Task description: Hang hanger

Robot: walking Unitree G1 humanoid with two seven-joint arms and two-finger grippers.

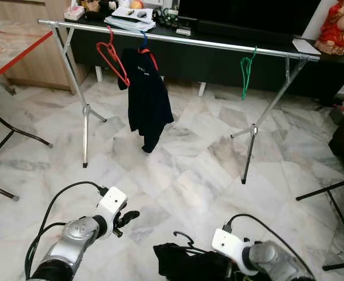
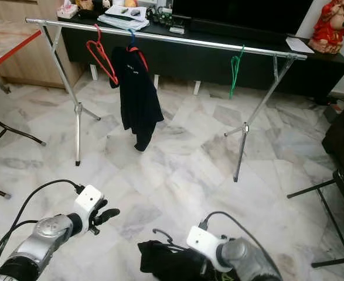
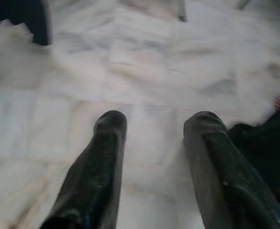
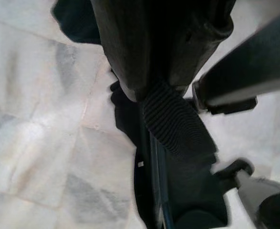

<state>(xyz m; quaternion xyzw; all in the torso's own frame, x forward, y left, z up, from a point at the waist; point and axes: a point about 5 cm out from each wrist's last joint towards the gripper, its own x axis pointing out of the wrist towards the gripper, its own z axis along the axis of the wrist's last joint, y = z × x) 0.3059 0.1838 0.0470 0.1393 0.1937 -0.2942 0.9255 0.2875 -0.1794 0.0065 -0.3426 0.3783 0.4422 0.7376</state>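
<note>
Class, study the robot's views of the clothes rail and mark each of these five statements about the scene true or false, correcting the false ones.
1. A green hanger hangs empty on the rail. True.
2. The dark shirt on the rail hangs between the red hanger and the green one. True.
3. The left end effector is shut on a hanger. False: its fingers are apart over bare marble floor, holding nothing.
4. The right end effector holds a dark garment with a black hanger in it. True.
5. The red hanger carries a shirt. False: it hangs bare.
</note>
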